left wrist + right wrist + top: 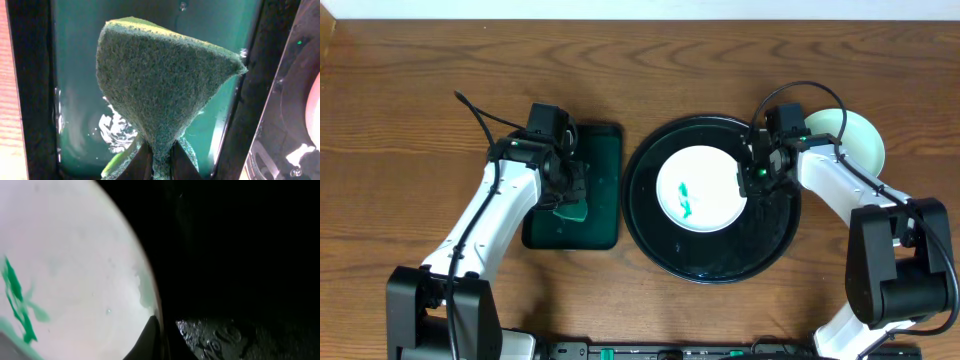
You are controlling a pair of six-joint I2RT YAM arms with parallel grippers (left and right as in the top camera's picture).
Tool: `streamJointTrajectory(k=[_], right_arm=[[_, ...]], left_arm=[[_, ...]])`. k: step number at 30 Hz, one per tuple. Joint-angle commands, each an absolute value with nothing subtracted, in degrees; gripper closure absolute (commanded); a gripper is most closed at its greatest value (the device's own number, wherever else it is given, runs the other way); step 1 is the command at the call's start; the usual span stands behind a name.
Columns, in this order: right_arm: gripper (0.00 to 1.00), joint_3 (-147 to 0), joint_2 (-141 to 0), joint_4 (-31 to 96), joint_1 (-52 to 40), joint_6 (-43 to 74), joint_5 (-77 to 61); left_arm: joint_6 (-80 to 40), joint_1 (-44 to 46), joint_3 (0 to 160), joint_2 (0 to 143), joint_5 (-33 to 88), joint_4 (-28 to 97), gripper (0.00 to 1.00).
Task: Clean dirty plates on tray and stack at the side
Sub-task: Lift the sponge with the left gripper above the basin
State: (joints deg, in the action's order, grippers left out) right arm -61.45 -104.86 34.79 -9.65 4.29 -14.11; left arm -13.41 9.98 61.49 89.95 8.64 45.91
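1. Plate, white (712,168), one: it lies flat on the black tray (720,262), a little up and left of the tray's middle. A green smear (685,198) sits left of the plate's centre, on the side away from the right gripper (752,180)
2. Black tray, one: round and glossy, in the middle of the table (400,120). We count only this one plate on it
3. Mint plate (860,140): off the tray, on the table at the far right, partly hidden by the right arm. We take it for the stacking spot, and cannot tell whether more than one plate lies there
4. Right gripper: at the white plate's right rim, jaws closed. The wrist view shows the rim running in between the fingertips, so we read this as a pinch on the rim that steadies the plate
5. Left gripper (565,190): jaws nearly closed on the pinched middle of the sponge (160,85), which fans out wide beyond them. It hangs over the green tray (600,150), where water glints
6. Relation that matters: the smear lies to the right of the sponge, just across the black tray's left rim. The left arm is the nearer one to that side and the right arm has the opposite rim, so we judge the coming move to be a short carry rightward, sponge face down onto the smear
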Motion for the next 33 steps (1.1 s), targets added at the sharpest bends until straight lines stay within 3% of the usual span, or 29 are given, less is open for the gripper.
streamJointTrajectory(k=[1, 4, 7, 10, 11, 14, 23, 33], right_arm=[[0.99, -62.15, -105.12, 33.5, -9.32, 3.57, -13.3], [0.99, -62.13, -105.12, 32.97, -9.32, 3.6, -13.28], [0.85, -62.11, -105.12, 33.23, -9.39, 3.6, -11.92], [0.81, -62.04, -105.12, 33.45, -9.47, 3.62, -11.42], [0.82, -62.02, -105.12, 33.45, -9.5, 3.73, -11.42], [0.99, -62.02, -105.12, 33.52, -9.87, 3.84, -11.42], [0.99, -62.02, -105.12, 34.41, -10.9, 4.25, -11.46], [0.99, -62.19, -103.72, 39.27, -10.96, 12.21, -11.57]], left_arm=[[-12.47, 10.11, 63.64, 89.03, 8.32, 46.26, 0.92], [-12.49, 10.11, 63.66, 89.03, 8.32, 46.28, 0.93], [-12.51, 10.11, 64.07, 89.03, 8.32, 46.89, 0.93], [-12.51, 10.11, 66.48, 89.06, 8.14, 49.91, 0.93], [-12.49, 10.11, 67.92, 89.06, 7.68, 51.31, 0.93], [-12.51, 10.11, 72.29, 89.06, 6.42, 54.98, 0.93], [-12.53, 10.11, 79.4, 89.06, 6.28, 58.46, 0.93], [-14.46, 10.9, 81.73, 89.06, 3.62, 59.79, 0.93]])
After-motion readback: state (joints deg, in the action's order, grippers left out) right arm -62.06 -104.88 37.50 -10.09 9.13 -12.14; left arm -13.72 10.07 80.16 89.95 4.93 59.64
